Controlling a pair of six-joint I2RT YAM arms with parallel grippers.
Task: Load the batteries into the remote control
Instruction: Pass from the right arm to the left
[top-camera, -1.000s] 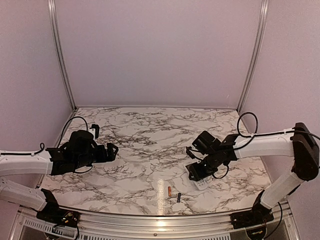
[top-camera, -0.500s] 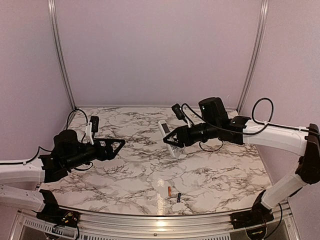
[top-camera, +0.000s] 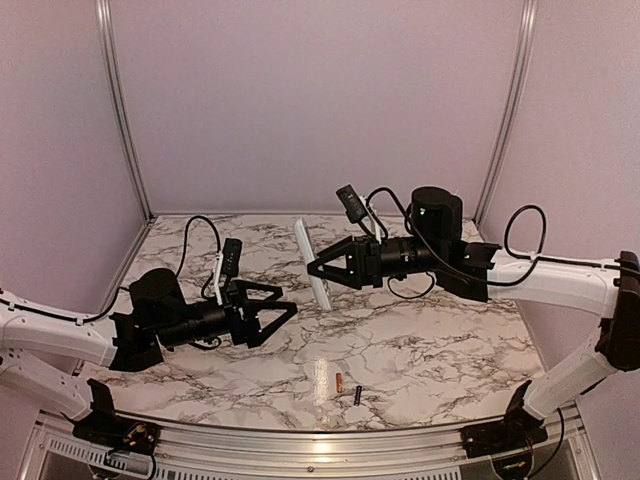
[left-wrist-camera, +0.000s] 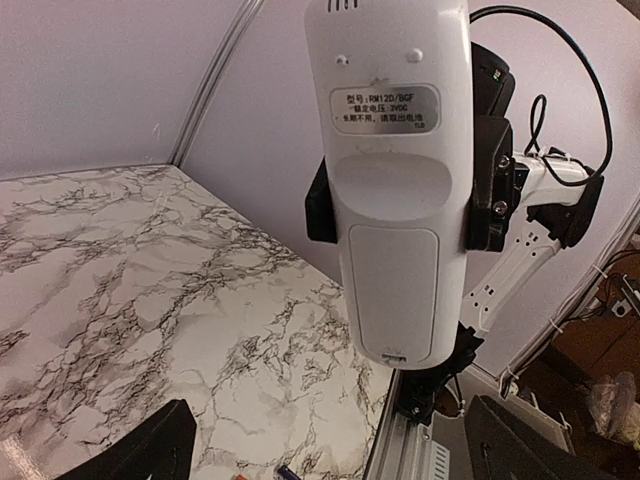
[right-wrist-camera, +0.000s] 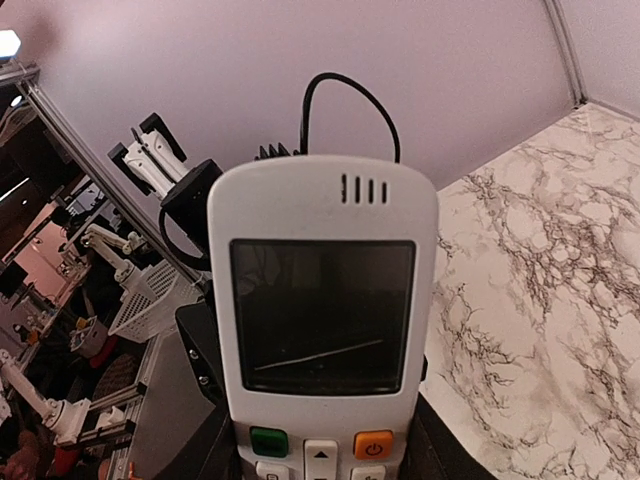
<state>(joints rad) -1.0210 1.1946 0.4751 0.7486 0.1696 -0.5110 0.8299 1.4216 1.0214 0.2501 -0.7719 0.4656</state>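
My right gripper (top-camera: 327, 268) is shut on the remote control (top-camera: 306, 243), a white handset held upright in the air over the table's middle. The right wrist view shows its dark screen (right-wrist-camera: 322, 310) and buttons, with my right gripper (right-wrist-camera: 325, 465) clamping its sides. The remote control's (left-wrist-camera: 392, 190) labelled back faces the left wrist view. My left gripper (top-camera: 284, 312) is open, just left of and below the remote, holding nothing. The batteries, one orange (top-camera: 339, 383) and one black (top-camera: 357, 394), lie side by side near the front edge.
A thin streak of glare shows just left of the batteries. The marble table (top-camera: 430, 340) has a metal rail (top-camera: 320, 440) along its front edge. Lilac walls close in the back and both sides.
My right arm has lifted the remote off the table, carried it left and turned it upright. My left arm has swung right and higher toward it, still open.
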